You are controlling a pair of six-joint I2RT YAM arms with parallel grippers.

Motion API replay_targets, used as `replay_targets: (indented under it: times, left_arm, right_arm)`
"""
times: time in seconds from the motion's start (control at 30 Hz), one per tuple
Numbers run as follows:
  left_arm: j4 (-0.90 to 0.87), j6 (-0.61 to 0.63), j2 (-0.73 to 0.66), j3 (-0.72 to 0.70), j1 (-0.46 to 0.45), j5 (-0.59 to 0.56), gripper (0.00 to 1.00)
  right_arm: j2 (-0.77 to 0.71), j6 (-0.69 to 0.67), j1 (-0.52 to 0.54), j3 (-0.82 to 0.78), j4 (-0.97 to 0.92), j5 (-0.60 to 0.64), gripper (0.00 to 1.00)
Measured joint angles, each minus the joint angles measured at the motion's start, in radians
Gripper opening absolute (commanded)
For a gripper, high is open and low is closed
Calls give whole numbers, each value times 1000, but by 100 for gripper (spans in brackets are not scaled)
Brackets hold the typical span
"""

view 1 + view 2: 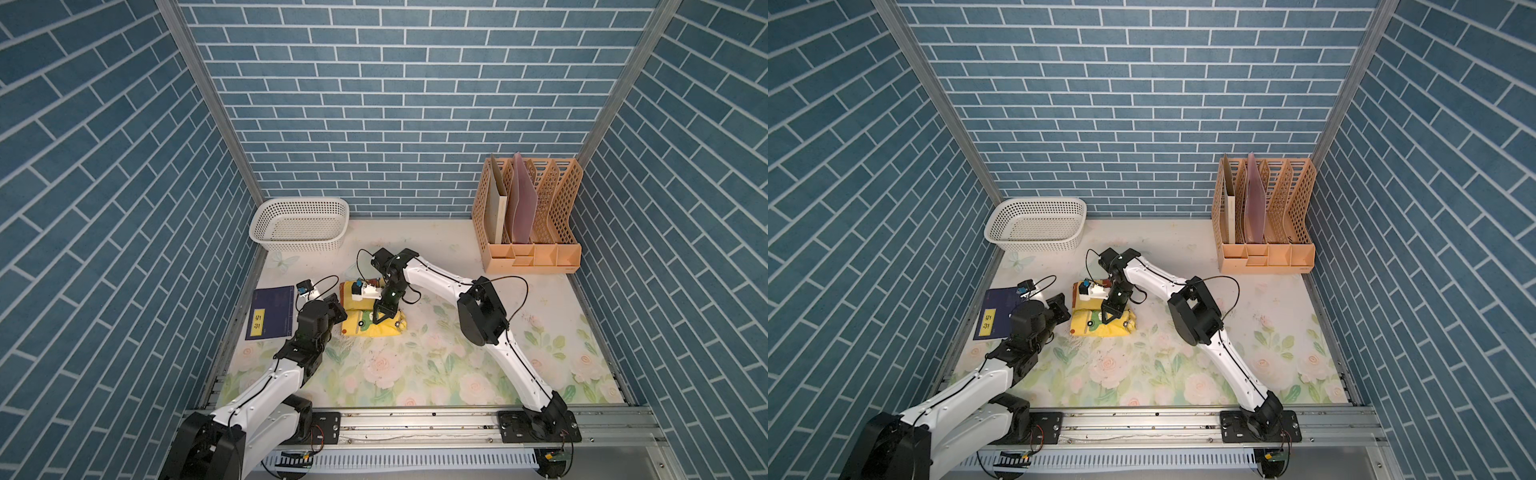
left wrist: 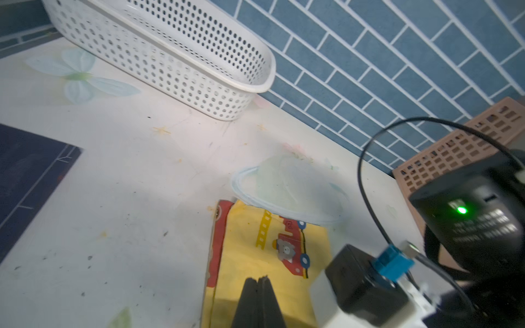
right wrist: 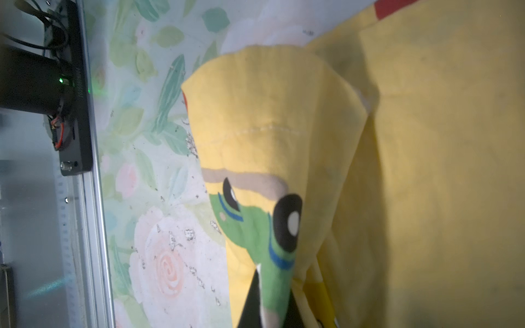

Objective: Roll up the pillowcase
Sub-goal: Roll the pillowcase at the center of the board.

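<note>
Two end effectors work at the pillowcase, which lies bunched left of centre on the desk. The right end effector pinches a yellow fold. The left end effector has its jaws pressed together over the fabric's left part.

Pillowcase: one. White perforated basket: one. Peach file rack: one, holding two folders: beige folder, pink folder. Dark blue book: one. Tools: two, left tool and right tool.

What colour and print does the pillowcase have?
The pillowcase is yellow with cartoon vehicles; best in the left wrist view.
</note>
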Motion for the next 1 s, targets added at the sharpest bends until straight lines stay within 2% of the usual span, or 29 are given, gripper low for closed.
replay_targets:
  times: [0.1, 0.3, 0.37, 0.4, 0.47, 0.53, 0.6, 0.7, 0.73, 0.8, 0.9, 1.0]
  left_arm:
    - [30, 15, 37, -34, -50, 40, 0]
    - [110, 31, 273, -25, -95, 40, 0]
    - [126, 33, 346, -3, -95, 23, 0]
    - [140, 33, 381, 10, -95, 14, 0]
    - [153, 33, 441, 39, -95, 0, 0]
    - [163, 30, 499, 72, -95, -10, 0]
    - [171, 24, 534, 87, -95, -23, 0]
    - [171, 13, 544, 88, -95, -43, 0]
    - [172, 12, 544, 88, -95, -47, 0]
    - [172, 11, 545, 90, -95, -51, 0]
    - [172, 10, 546, 92, -94, -51, 0]
    - [166, 10, 544, 93, -94, -51, 0]
  right_arm:
    - [10, 1, -16, 14, -16, -13, 10]
    - [16, 13, -40, 14, -28, -19, 47]
    - [15, 15, -43, 9, -19, -16, 76]
    - [5, 22, -43, -14, 2, -13, 98]
    - [-47, 27, -43, -94, 51, -15, 100]
    - [-157, 36, -33, -246, 168, 62, 100]
    - [-325, 53, -14, -487, 364, 206, 100]
    - [-674, 40, 58, -969, 801, 519, 100]
    - [-789, 10, 104, -1133, 974, 614, 100]
    - [-912, -59, 194, -1351, 1246, 741, 100]
    - [-884, -175, 317, -1509, 1532, 856, 100]
    - [-770, -252, 342, -1533, 1666, 938, 100]
